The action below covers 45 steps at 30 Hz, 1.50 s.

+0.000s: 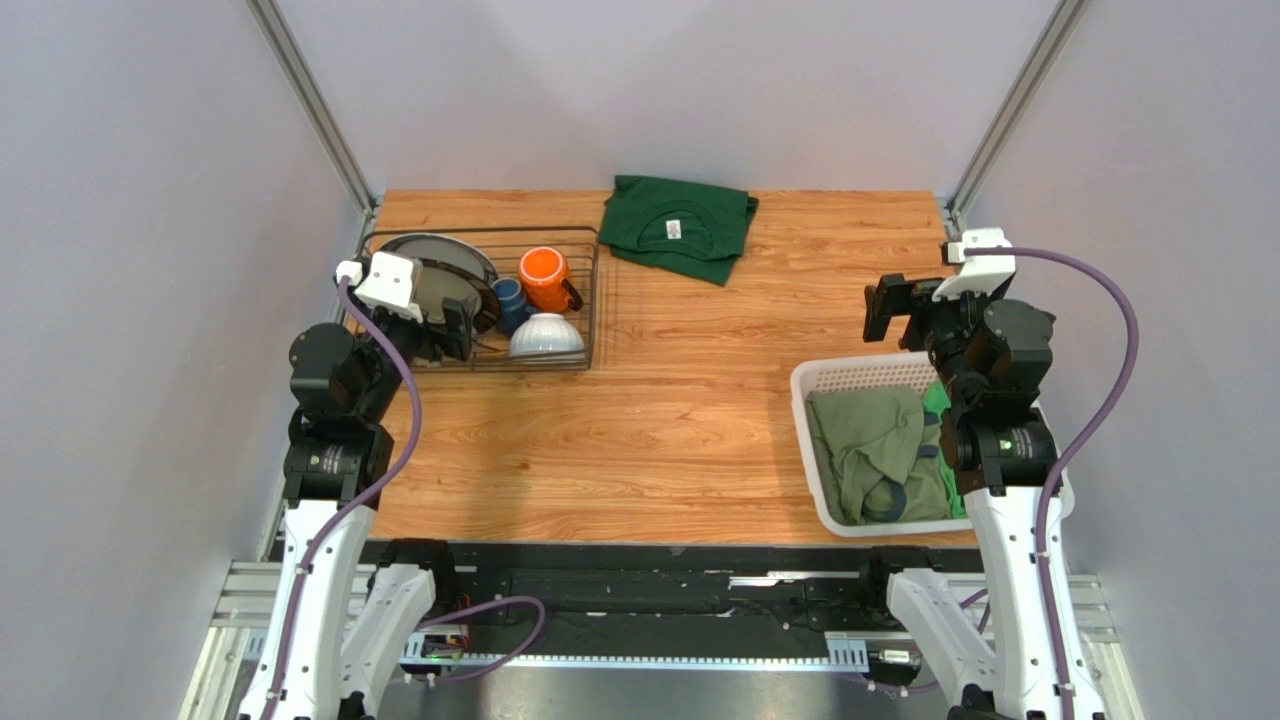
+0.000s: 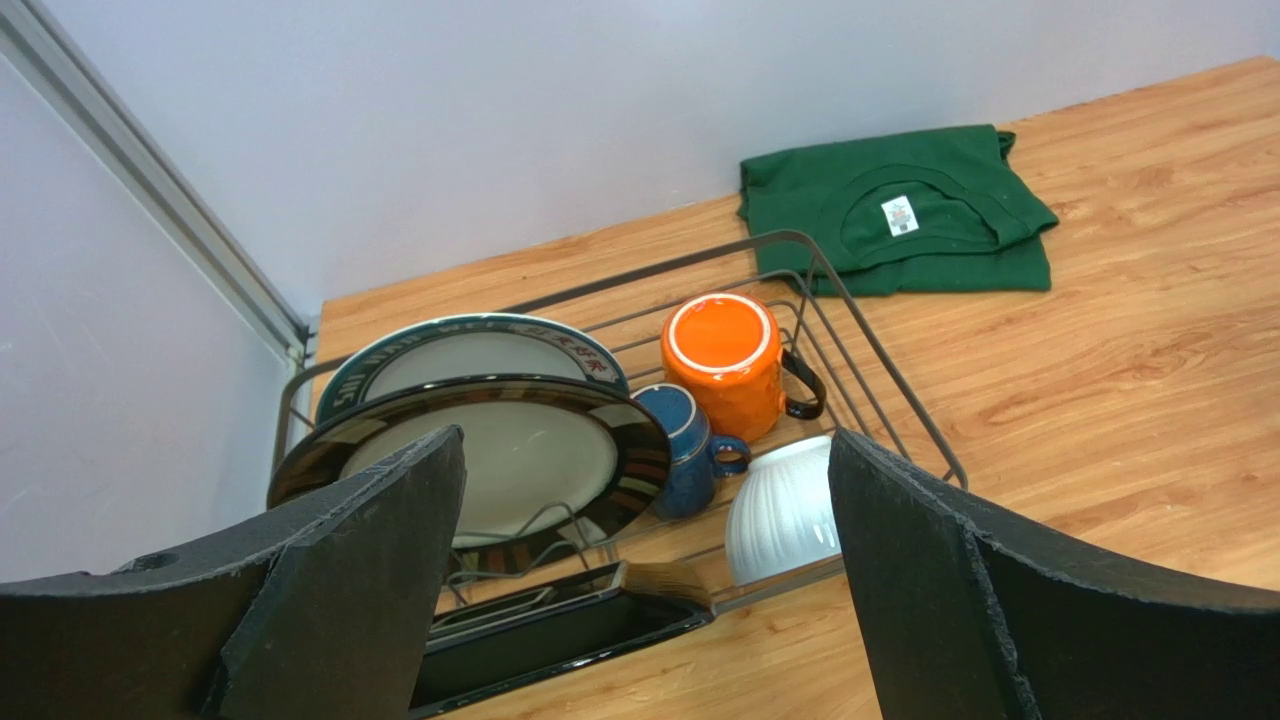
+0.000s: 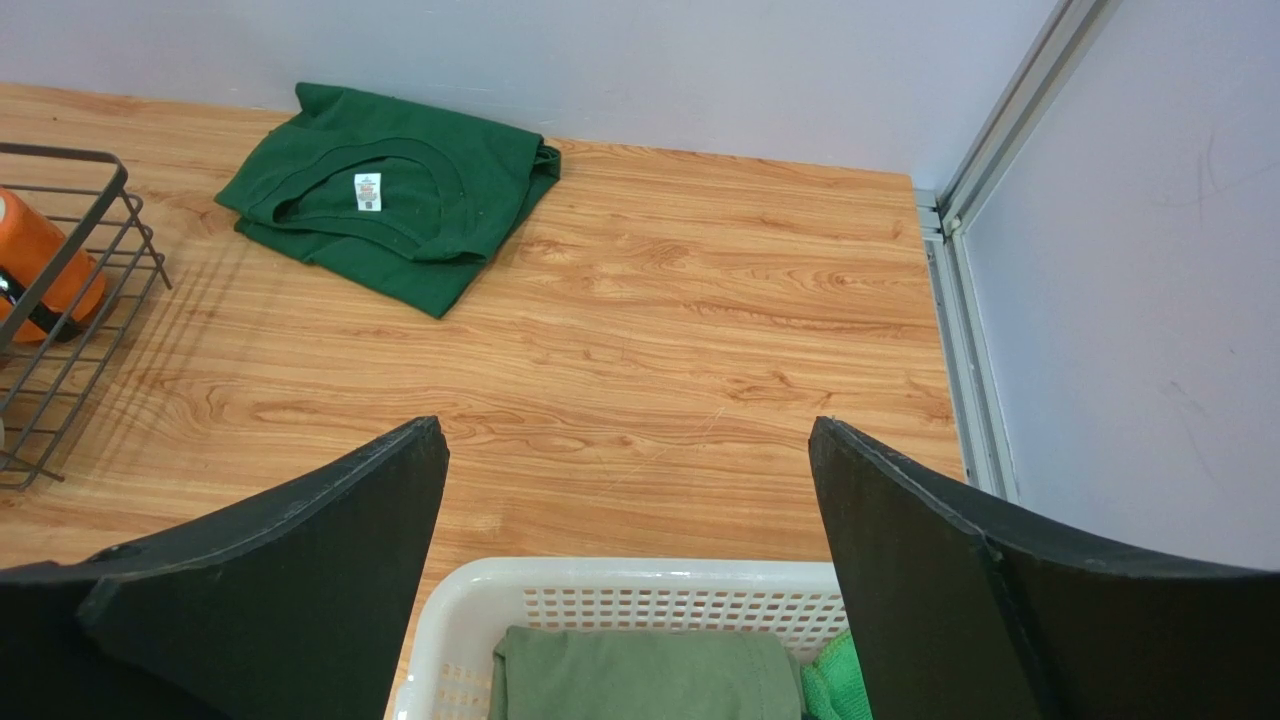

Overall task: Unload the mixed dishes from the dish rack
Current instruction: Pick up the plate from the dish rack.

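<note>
The dark-rimmed plate (image 2: 519, 458) covers the rear plate (image 2: 466, 345) from 6 o'clock, leaving its shape unclear; a finger (image 2: 361, 585) of the left gripper (image 2: 643, 438) hides the dark-rimmed plate's 8 o'clock edge. The right wrist view cuts the orange mug (image 3: 38, 258) and dish rack (image 3: 143, 225) at 9 o'clock

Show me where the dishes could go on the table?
The wooden table is bare between the dish rack and the white laundry basket, and in front of the rack. The far strip by the folded green T-shirt is tighter. Inside the rack is crowded.
</note>
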{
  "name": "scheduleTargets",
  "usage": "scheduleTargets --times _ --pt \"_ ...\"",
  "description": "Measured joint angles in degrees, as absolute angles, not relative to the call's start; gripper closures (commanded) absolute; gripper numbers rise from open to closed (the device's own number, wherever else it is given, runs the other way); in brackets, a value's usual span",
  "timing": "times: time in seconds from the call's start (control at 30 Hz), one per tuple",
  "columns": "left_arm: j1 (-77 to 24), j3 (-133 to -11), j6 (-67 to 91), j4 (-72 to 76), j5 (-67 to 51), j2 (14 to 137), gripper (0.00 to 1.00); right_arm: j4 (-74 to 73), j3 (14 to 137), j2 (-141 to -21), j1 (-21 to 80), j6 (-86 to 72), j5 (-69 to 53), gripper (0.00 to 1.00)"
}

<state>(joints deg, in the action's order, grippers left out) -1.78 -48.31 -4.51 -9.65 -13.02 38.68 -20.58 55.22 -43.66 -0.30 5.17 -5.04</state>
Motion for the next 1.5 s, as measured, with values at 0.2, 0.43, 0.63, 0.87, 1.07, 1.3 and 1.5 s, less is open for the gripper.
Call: scheduleTargets --times 0.2,0.43,0.63,0.87,1.07,1.3,1.5 --pt "-1.8 -48.3 -4.5 -9.6 -13.0 38.7 0.01 -20.6 55.2 -43.4 -0.3 5.2 -5.1 0.02" --pt "-1.8 -48.3 -4.6 -9.6 -13.0 38.7 0.01 -20.6 55.2 -43.4 -0.3 5.2 -5.1 0.02" --pt "-1.8 -48.3 -4.5 -9.7 -13.0 38.7 0.01 -20.6 55.2 -43.4 -0.3 5.2 -5.1 0.00" --pt "-1.8 -54.6 -6.0 -14.7 -10.1 42.5 0.01 -20.6 55.1 -43.0 -0.3 4.9 -6.0 0.00" --pt "-1.8 -57.5 -12.5 -21.1 -11.0 43.2 0.01 -20.6 55.1 -43.4 -0.3 4.7 -8.6 0.00" --pt "-1.8 -60.8 -22.6 -30.7 -11.3 42.4 0.01 -21.2 55.1 -46.4 -0.3 4.7 -10.6 0.00" --pt "-1.8 -66.3 -32.9 -40.3 -12.1 42.4 0.02 -21.5 55.1 -46.3 -0.3 4.8 -11.5 0.00"
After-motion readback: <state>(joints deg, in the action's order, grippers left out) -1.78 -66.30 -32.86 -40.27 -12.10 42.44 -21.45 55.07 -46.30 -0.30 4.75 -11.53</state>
